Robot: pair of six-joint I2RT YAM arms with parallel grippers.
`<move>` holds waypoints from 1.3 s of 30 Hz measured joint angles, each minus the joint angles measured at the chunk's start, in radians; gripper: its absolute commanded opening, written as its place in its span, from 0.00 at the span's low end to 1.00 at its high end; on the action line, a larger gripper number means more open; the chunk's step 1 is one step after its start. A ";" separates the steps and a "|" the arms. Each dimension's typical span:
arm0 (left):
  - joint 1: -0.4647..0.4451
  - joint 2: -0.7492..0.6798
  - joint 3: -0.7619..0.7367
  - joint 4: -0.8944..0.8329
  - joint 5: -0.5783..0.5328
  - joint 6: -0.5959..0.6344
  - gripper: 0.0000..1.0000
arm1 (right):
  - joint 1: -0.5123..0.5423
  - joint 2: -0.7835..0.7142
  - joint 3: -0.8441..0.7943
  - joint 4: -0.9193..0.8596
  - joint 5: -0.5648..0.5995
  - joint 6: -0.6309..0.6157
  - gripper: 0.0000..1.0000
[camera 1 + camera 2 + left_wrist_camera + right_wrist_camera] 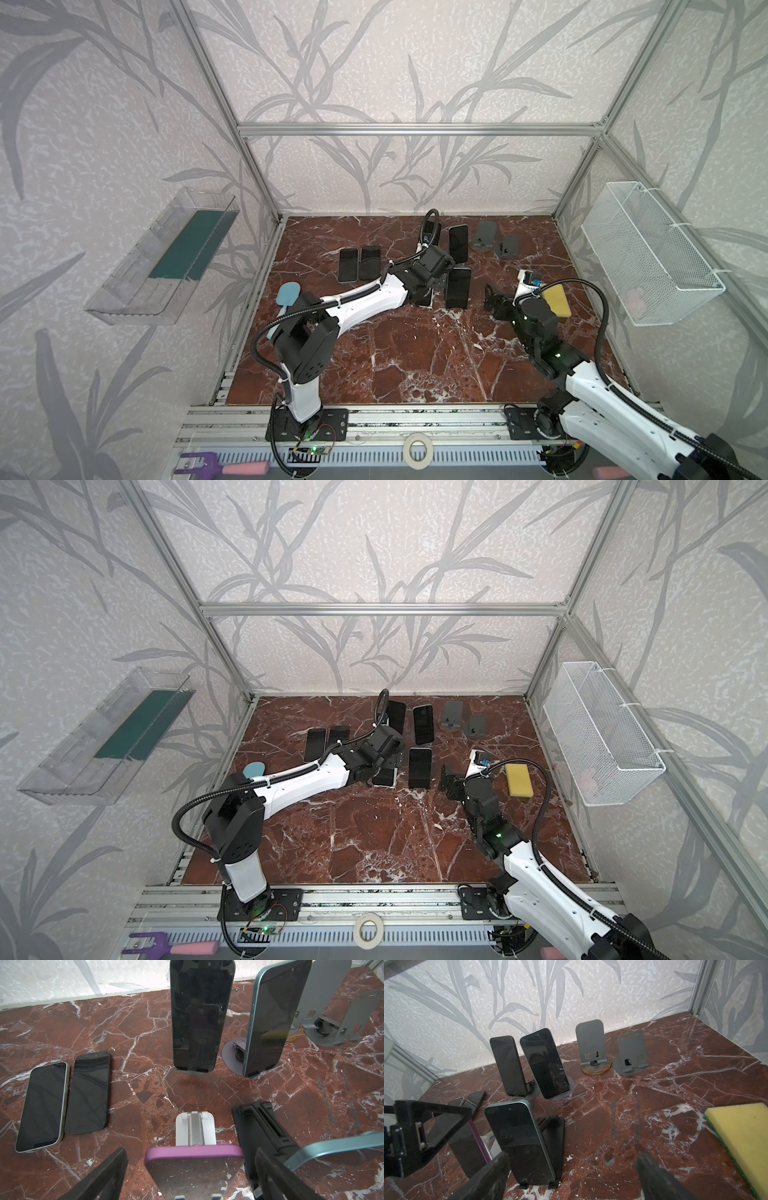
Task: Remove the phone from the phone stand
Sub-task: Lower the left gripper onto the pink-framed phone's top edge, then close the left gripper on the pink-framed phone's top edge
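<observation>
A phone in a purple case (193, 1169) leans on a white phone stand (195, 1126). My left gripper (191, 1159) is open, one finger on each side of the phone's top edge, and no pad visibly presses it. In a top view the left gripper (428, 291) covers most of that phone. Next to it a teal phone (519, 1142) stands on a black stand (556, 1138). My right gripper (573, 1155) is open and empty, just right of the teal phone; in a top view the right gripper (492, 297) hangs high over the table.
Two more phones (458, 243) (506, 1066) stand on stands at the back. Two phones (348, 265) (370, 262) lie flat at the left. Two empty grey stands (484, 237) (509, 246) are back right. A yellow sponge (519, 780) lies beside the right arm.
</observation>
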 measured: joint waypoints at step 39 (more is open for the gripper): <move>0.029 0.058 -0.004 0.041 0.034 0.019 0.71 | 0.000 0.021 0.000 0.001 -0.001 0.003 0.94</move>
